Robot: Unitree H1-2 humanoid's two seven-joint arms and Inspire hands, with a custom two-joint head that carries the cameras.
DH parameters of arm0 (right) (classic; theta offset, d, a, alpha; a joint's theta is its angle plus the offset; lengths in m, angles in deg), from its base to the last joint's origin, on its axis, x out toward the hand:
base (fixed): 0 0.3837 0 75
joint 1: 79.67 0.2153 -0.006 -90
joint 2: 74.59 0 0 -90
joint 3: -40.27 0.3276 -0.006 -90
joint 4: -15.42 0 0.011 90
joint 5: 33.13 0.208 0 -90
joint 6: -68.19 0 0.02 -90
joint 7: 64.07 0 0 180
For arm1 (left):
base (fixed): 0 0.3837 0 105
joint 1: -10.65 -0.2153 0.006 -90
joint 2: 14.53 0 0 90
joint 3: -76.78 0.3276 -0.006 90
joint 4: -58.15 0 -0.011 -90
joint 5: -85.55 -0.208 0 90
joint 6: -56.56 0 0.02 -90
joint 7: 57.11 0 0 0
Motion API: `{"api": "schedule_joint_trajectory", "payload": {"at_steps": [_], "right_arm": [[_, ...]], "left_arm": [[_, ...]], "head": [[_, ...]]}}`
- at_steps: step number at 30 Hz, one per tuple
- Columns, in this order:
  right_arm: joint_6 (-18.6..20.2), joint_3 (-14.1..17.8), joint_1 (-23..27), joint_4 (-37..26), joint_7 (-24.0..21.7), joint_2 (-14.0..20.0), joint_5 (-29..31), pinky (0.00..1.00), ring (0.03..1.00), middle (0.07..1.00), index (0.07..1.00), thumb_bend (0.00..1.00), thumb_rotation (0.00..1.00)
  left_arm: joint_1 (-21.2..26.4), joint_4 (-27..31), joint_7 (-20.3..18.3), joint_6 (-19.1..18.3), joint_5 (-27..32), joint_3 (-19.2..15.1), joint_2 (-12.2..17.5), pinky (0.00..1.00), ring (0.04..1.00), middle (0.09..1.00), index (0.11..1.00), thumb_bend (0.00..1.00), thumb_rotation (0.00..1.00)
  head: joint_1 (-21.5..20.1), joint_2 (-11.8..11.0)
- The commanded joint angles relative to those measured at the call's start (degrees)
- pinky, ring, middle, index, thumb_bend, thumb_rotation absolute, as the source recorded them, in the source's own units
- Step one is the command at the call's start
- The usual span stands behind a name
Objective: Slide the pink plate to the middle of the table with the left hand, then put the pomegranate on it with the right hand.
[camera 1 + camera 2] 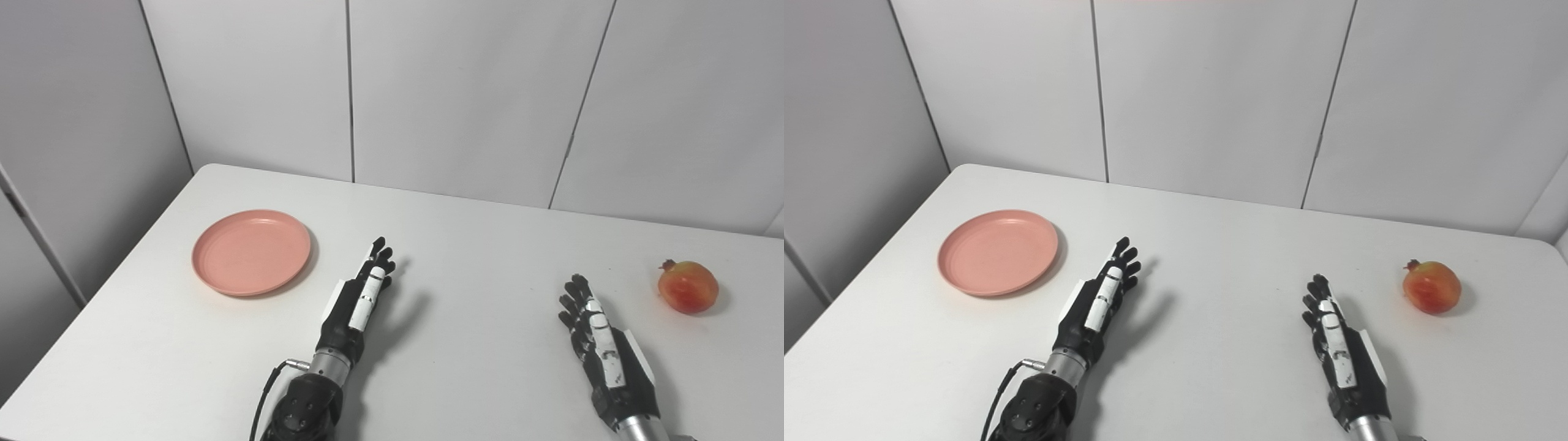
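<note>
Left eye view: pink plate [252,252] looks light, stiff and probably slick, so the empty, outstretched left hand [359,301] should press its rim. Right hand [597,341] lies released too; the round, firm pomegranate [687,286] wants a wrapping grip.

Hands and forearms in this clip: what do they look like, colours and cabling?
Both the left hand and the right hand are black with white panels and silver wrist collars. The left forearm is black, with a thin black cable plugged in near the wrist.
</note>
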Motion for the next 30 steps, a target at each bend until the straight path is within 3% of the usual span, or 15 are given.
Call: {"api": "schedule_joint_trajectory", "payload": {"at_steps": [1, 8, 19, 30], "right_arm": [[-3.61, 1.0, -0.3, 1.69, -0.96, 1.13, 0.77, 1.0, 1.0, 1.0, 1.0, 0.21, 1.0], [-4.04, 2.01, 0.17, 3.02, -2.24, 1.68, 2.76, 1.0, 1.0, 1.0, 1.0, 0.17, 1.0], [-1.05, 2.24, -0.2, 0.9, -1.79, 1.17, 3.83, 1.0, 1.0, 1.0, 1.0, 0.11, 1.0], [-1.17, 1.63, -0.13, 0.57, -1.55, 0.76, 3.13, 1.0, 1.0, 1.0, 1.0, 0.09, 1.0]], "left_arm": [[-0.5, -3.8, 0.58, 1.23, -0.75, 1.0, -1.61, 0.94, 0.957, 0.978, 0.98, 0.37, 1.0], [0.29, -6.82, 2.53, 2.77, -2.85, 2.04, -3.02, 0.94, 0.953, 0.973, 0.977, 0.36, 1.0], [1.12, -9.25, 3.27, 3.74, -3.38, 1.84, -3.67, 0.94, 0.959, 0.978, 0.979, 0.37, 1.0], [1.2, -9.4, 2.76, 4.15, -2.68, 1.35, -2.99, 0.95, 0.955, 0.976, 0.98, 0.37, 1.0]], "head": [[2.09, -1.05], [8.01, -3.59], [8.02, -4.8], [7.71, -5.17]]}}
